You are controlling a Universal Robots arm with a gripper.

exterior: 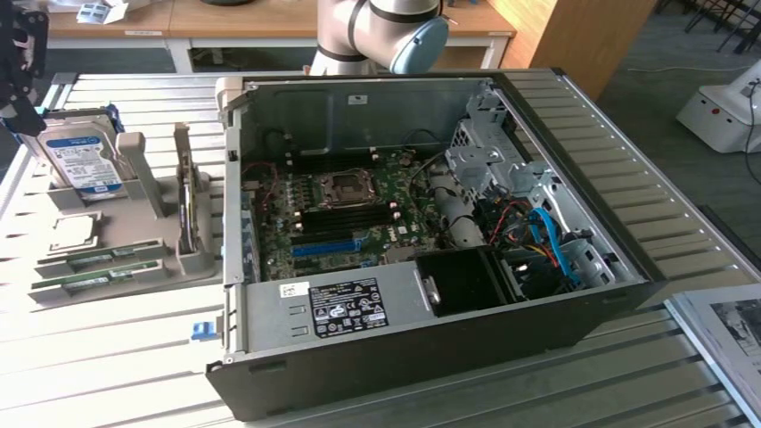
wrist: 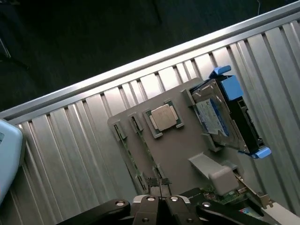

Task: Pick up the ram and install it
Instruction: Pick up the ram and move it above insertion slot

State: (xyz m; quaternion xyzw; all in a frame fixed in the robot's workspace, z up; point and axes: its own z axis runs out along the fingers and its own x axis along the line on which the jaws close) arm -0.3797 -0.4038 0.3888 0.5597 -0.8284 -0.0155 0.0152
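Observation:
Two ram sticks (exterior: 102,259) lie flat in slots of a grey holder tray (exterior: 131,267) on the exterior view's left; they are thin green boards. In the wrist view the ram (wrist: 123,136) shows as narrow strips beside a CPU chip (wrist: 161,117). My gripper (wrist: 160,202) hangs well above the tray, fingertips pressed together with nothing between them. Its black body (exterior: 17,80) shows at the exterior view's far left edge, above the hard drive (exterior: 81,160). The open computer case (exterior: 429,241) lies beside the tray, its motherboard (exterior: 339,214) exposed.
The tray also holds a blue-framed hard drive (wrist: 225,112) standing upright, and an expansion card (exterior: 184,196) on edge. The arm's elbow (exterior: 380,31) stands behind the case. Cables and a drive cage (exterior: 500,152) crowd the case's right side. The table top (exterior: 107,357) is slatted metal.

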